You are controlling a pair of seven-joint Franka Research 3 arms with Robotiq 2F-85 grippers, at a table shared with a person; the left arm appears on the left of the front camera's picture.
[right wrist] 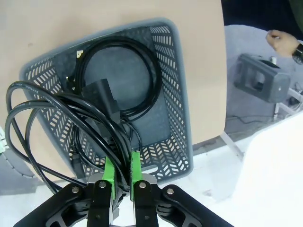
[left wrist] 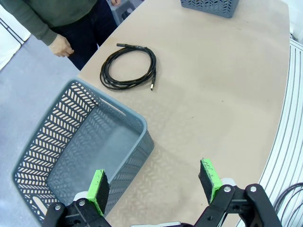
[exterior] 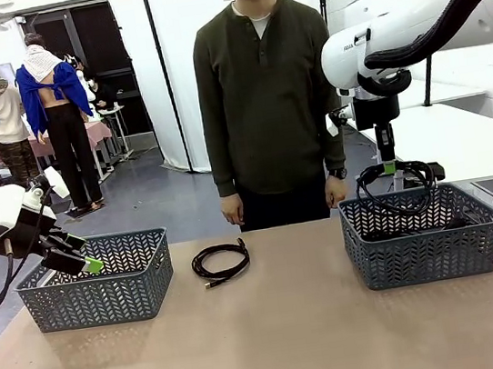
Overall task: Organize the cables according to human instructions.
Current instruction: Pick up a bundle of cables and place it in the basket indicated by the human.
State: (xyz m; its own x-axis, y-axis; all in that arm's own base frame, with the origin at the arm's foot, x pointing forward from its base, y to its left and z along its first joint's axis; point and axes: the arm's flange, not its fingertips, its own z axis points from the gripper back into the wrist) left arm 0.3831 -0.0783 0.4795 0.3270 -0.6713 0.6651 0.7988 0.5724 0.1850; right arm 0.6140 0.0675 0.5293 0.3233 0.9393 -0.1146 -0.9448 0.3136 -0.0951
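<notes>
While my right end effector (right wrist: pixel 121 156) is grasping a coiled black power cable (right wrist: pixel 102 123) over the grey lattice plastic basket (right wrist: pixel 176 71) at the table's (exterior: pixel 278 345) right edge, I am aiming to lower until dangling loops clear the rim before letting go.

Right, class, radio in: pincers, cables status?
Left pincer open over grey lattice basket's edge. Right pincer shut on black coiled cable above second basket, one coil inside. Third coil on table. Nothing in the way.

Front: robot's side, faces across bench (exterior: pixel 278 345) toward person (exterior: pixel 267 99). Left wrist: angled down over left basket (left wrist: pixel 52 142). Right wrist: close above right basket (right wrist: pixel 175 85). Front shares both baskets.
</notes>
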